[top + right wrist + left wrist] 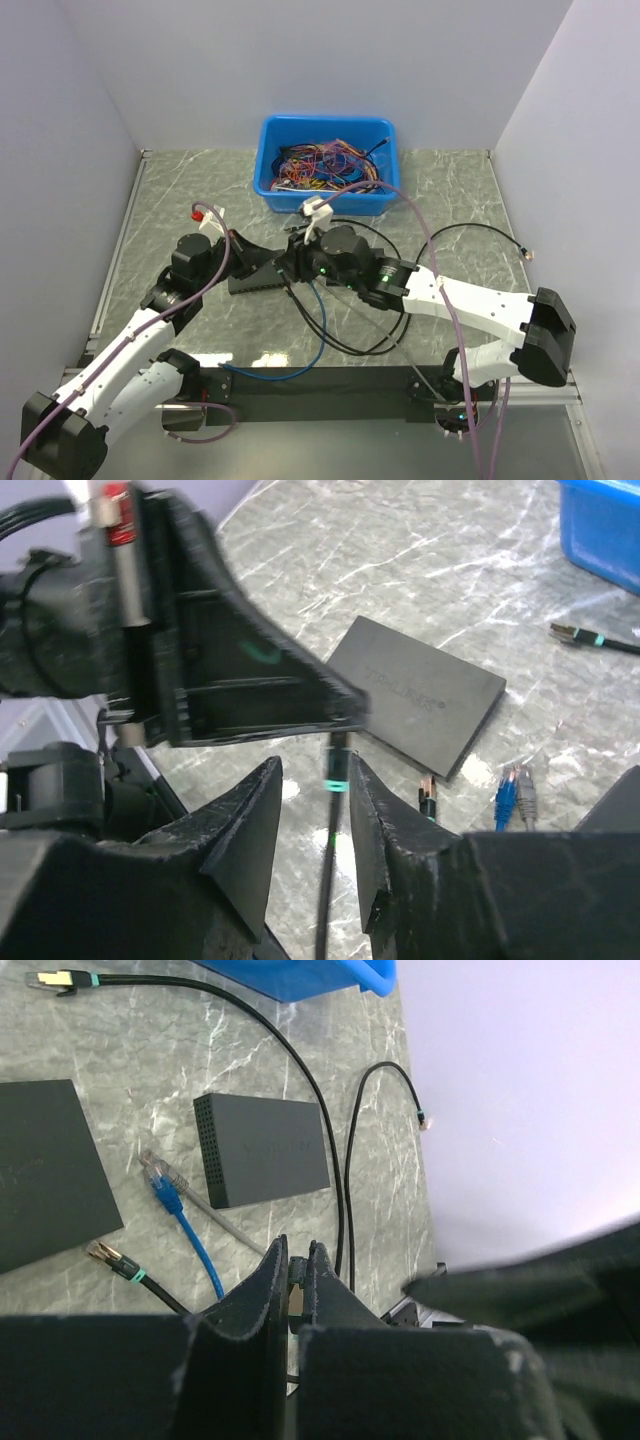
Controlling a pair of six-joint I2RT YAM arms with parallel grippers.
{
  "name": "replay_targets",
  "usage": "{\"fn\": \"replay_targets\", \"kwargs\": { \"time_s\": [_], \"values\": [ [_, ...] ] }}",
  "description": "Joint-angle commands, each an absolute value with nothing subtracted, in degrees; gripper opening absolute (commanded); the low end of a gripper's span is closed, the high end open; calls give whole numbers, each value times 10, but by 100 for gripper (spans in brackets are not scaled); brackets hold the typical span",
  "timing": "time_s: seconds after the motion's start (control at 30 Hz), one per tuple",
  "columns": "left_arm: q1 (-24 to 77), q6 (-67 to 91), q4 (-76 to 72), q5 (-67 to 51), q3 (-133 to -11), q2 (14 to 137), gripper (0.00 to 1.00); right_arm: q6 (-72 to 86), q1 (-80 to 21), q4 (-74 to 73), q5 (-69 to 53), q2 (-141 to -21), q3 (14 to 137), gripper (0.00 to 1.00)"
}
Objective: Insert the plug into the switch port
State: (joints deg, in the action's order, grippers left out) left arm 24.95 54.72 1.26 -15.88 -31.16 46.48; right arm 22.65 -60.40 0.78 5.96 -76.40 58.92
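Note:
My left gripper [297, 1260] is shut on the plug [293, 1295], a small tan-tipped connector squeezed between its dark fingers. In the right wrist view those left fingers [250, 690] hold the plug's boot [339, 755] above the table, and its black cable with a green band hangs down between the jaws of my right gripper [315, 780]. The right jaws stand open on either side of the cable without touching it. The switch [265, 1150], a charcoal box, lies flat further off, its vented side facing left. Both grippers meet mid-table [290, 262].
A plain black slab [45, 1175] lies left of the switch, with a blue plug [160, 1180], a grey one and a gold-tipped plug [108, 1257] loose between them. A black cable [345, 1190] loops past the switch. A blue bin [275, 190] of wires stands at the back.

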Motion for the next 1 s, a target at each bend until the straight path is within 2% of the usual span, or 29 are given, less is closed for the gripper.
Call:
{"fn": "replay_targets", "kwargs": {
  "time_s": [0.0, 0.43, 0.87, 0.97],
  "values": [
    [251, 549, 19, -147, -342, 465, 1, 191, -636, -24, 131, -786, 632, 40],
    [252, 548, 23, -148, -346, 458, 1, 192, -648, -40, 156, -829, 654, 33],
    [252, 549, 14, -152, -341, 457, 1, 196, -648, -33, 148, -848, 660, 31],
    [252, 548, 14, -154, -340, 457, 0, 198, -648, -33, 152, -848, 660, 26]
  ]
}}
